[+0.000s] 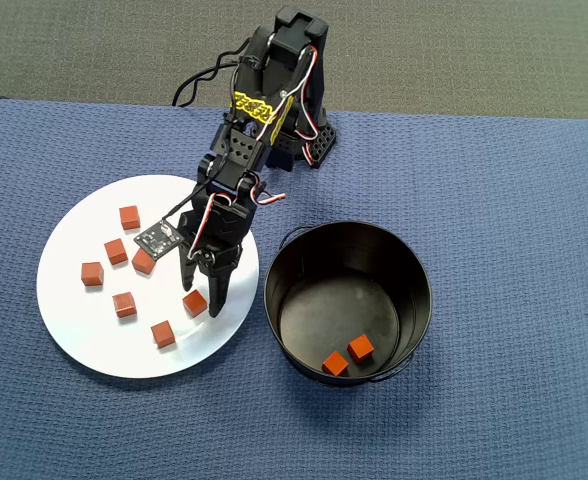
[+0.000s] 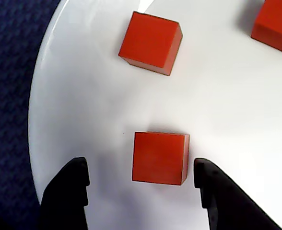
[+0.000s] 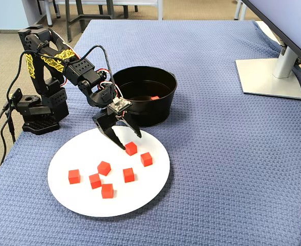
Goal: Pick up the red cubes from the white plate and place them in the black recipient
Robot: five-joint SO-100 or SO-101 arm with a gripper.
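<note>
Seven red cubes (image 1: 125,304) are lying on the white plate (image 1: 74,330) in the overhead view, and two more cubes (image 1: 349,356) are sitting at the bottom of the black recipient (image 1: 414,290), near its lower wall. The pot is standing just beside the plate on a blue woven cloth (image 1: 514,200). The gripper (image 1: 203,300) is hanging low over the plate with its fingers spread apart, and one cube (image 2: 160,158) is lying between the fingertips (image 2: 74,179) in the wrist view, with white plate showing on both sides of it, so nothing is being pinched. Another cube (image 2: 151,42) is resting further along the plate. Yellow tape (image 3: 58,59) is wrapping the arm's upper segments; no writing on it is readable. A monitor stand (image 3: 270,77) is standing well apart on the cloth.
</note>
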